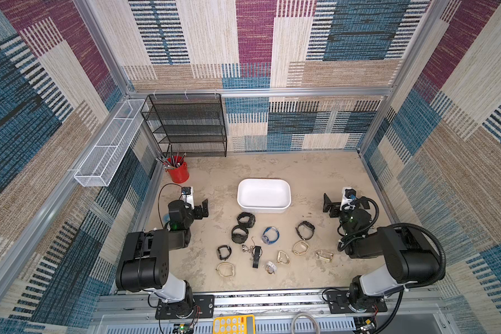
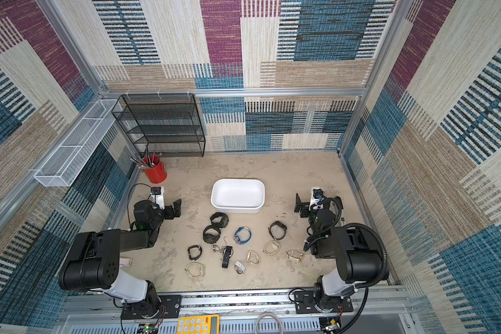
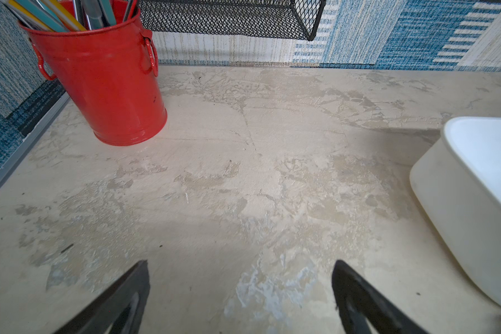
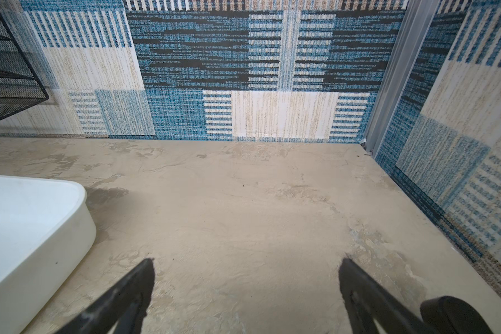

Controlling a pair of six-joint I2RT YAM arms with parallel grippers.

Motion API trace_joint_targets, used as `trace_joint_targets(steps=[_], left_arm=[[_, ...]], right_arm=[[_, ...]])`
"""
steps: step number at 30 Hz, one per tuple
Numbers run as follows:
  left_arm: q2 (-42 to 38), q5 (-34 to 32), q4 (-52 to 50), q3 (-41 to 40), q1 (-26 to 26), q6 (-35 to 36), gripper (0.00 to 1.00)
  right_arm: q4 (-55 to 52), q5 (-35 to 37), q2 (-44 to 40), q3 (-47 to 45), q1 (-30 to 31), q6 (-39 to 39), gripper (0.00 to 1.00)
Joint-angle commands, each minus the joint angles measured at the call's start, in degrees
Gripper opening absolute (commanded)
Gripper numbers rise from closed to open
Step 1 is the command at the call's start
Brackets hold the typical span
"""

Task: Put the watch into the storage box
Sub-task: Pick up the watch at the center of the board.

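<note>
**Both pairs of fingers empty, the watches behind my fingertips**

My left fingers (image 3: 113, 306) stand spread as wide as they go and hold nothing; my right fingers (image 4: 119, 300) are the same, wide and empty; both pairs hover low over bare counter (image 1: 315, 173), pointing toward the back wall.

The step in hand, as I judge it, is choosing one watch and reaching for it; to do it well I should draw one arm back toward its base, tip the fingers down, and straddle a strap across its narrow width rather than the whole loop; a grip on the case looks likelier to slip; then I should lift clear of the rolled rim before letting go.

The storage box (image 1: 263, 195) sits between my two pairs of fingers, near each, touched by neither, and empty. The watches lie scattered on the counter on the box's near side, toward my arm bases; neither wrist view shows one, so they are behind my fingertips. A chunky black watch (image 1: 246, 219) lies just beside the box's near wall, closest to my left fingers; a second black watch (image 1: 305, 230) lies nearer my right fingers; a blue watch (image 1: 270, 234) lies between them.
</note>
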Motion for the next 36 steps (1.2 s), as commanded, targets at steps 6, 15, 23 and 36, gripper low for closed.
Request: trace_joint_targets(steps=[6, 15, 23, 36], left_arm=[[0.0, 0.7, 1.6, 0.3, 0.0, -0.5, 0.99], [-18.7, -10.3, -21.3, 6.0, -1.0, -9.6, 0.99], [-34.4, -9.0, -30.8, 7.1, -0.8, -27.8, 0.99], [-33.8, 2.7, -51.2, 15.0, -2.9, -24.2, 0.94]], right_arm=[[-0.9, -0.2, -1.9, 1.1, 0.0, 0.6, 1.00], [-38.9, 2.6, -15.5, 19.3, 0.0, 13.3, 0.99], [-45.0, 5.4, -20.8, 18.5, -0.2, 28.8, 1.00], [-77.7, 0.6, -17.6, 30.0, 5.1, 24.8, 1.00]])
